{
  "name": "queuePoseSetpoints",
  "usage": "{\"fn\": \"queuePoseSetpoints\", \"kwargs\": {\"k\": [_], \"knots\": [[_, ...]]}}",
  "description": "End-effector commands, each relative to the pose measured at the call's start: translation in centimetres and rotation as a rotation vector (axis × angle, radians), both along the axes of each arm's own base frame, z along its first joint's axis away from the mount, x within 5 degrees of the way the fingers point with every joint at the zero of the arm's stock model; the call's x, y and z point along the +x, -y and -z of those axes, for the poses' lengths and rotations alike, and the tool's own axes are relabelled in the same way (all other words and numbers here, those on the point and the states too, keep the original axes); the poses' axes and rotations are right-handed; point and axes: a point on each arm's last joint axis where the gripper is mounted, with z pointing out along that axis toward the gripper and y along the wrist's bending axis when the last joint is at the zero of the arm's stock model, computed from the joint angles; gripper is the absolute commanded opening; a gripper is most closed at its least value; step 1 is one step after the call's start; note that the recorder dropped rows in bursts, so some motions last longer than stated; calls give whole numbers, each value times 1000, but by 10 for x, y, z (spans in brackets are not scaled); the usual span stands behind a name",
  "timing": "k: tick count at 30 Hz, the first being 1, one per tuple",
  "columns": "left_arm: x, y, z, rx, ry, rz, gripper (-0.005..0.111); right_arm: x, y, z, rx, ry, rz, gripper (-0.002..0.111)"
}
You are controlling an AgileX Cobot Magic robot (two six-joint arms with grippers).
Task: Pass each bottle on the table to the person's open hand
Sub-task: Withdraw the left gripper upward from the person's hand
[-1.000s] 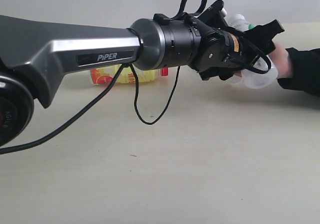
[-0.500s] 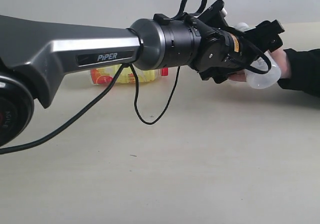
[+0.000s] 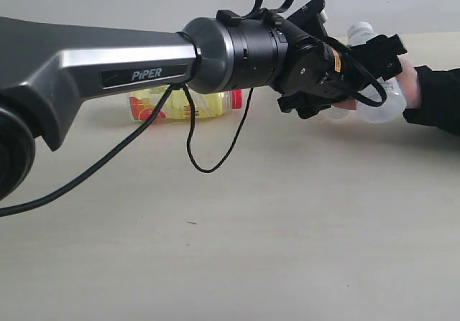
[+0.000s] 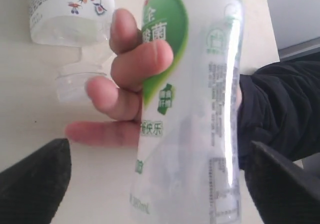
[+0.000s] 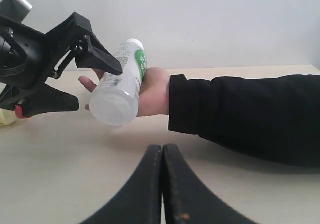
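Note:
A whitish bottle (image 4: 200, 108) with a green-marked label lies in the person's open hand (image 4: 135, 68), whose fingers curl round it. My left gripper (image 4: 157, 149) is open, its black fingers standing wide on either side of the bottle (image 5: 117, 91) with a gap showing. In the exterior view this gripper (image 3: 370, 77) is at the hand (image 3: 410, 84), on the right above the table (image 3: 287, 228). The yellow bottle (image 3: 180, 105) with a red cap lies on the table behind the left arm. My right gripper (image 5: 162, 156) is shut on nothing, high over the table in front of the hand (image 5: 152, 91).
The person's black sleeve (image 5: 250, 116) reaches in from the right. Another bottle (image 4: 70, 8), with a flower-printed label and a clear base, lies on the table just past the hand. A black cable (image 3: 215, 156) hangs in a loop under the left arm.
The left arm has shifted a little. The whitish bottle has shifted slightly right and more upright, deeper into the person's hand.

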Motion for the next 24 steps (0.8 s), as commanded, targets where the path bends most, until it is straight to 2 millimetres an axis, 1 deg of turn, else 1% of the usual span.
{"fn": "queuePoseSetpoints", "kwargs": {"k": [1,11,15,20,24], "knots": [[-5,-3,-28,18,59,45,90,0,1,1,-5,6,7,0],[-23,-8,-77,55,175,144,90,0,1,1,-5,6,7,0],[-28,-13,-91,89,208,177,90,0,1,1,-5,6,7,0],[-33,-20,-102,155,236,223,90,0,1,1,-5,6,7,0],[-35,-24,-104,219,259,270,90,0,1,1,-5,6,7,0]]}}
